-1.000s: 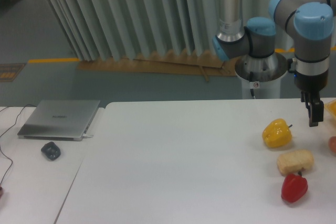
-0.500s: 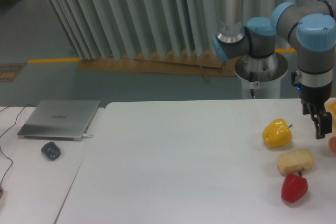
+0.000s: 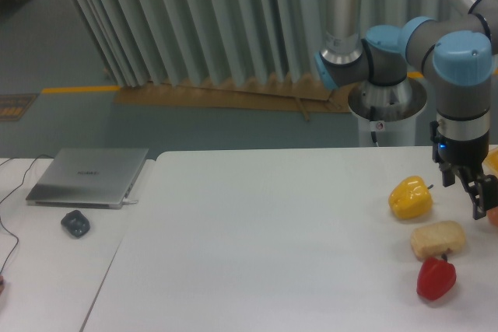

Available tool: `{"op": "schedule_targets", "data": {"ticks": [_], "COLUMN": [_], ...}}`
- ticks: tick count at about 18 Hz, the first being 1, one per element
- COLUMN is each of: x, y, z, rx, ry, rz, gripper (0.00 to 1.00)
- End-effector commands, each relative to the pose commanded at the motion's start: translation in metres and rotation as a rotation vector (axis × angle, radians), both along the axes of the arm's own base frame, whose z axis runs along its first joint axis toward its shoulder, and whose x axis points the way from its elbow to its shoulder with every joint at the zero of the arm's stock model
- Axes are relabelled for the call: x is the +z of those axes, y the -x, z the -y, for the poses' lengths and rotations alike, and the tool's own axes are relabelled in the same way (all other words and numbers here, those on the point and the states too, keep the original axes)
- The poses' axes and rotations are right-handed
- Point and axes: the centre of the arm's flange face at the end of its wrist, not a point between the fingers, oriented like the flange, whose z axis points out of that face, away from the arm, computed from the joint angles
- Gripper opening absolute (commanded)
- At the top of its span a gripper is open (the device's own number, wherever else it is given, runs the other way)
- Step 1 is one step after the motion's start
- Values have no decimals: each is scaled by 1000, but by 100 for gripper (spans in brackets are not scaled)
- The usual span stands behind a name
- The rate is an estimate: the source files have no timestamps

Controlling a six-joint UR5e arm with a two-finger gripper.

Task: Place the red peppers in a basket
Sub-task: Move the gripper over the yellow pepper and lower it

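We see that the gripper has come lower and a bit more to the right than it was a second ago. It now hangs at the far right side of the white bench, just right of the yellow pepper and a little above the bread lump. We can tell that its jaws are open, because they look like two separate dark shapes near the edge of the view.

The red pepper sits on the bench at the near right. It is just in front of the bread lump and seems to touch it. Nothing holds it.

The peppers and the bread have not moved.

Far over on the left lies a closed gray laptop, with a dark mouse just in front of it.
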Motion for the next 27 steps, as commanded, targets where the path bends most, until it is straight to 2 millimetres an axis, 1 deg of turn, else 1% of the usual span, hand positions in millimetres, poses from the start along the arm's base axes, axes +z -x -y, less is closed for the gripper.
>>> {"op": "schedule_targets", "data": {"ticks": [3,7,10,13,16,19,25,27], "x": [-7,-12,-16,-14,-12,-20,-9,-13], "y": [-6,-11,-12,-10,-9,-7,-5,-6], "z": [-9,-21,-24,-26,-26,-27,-28,-27], "rx": [29,102,104,171,176,180,168,136], "ry": [-8,-54,-70,-102,-105,-87,-125,-104], "rz": [2,2,10,-9,-13,-14,-51,-57], "gripper": [100,100,100,100,100,100,100,100]}}
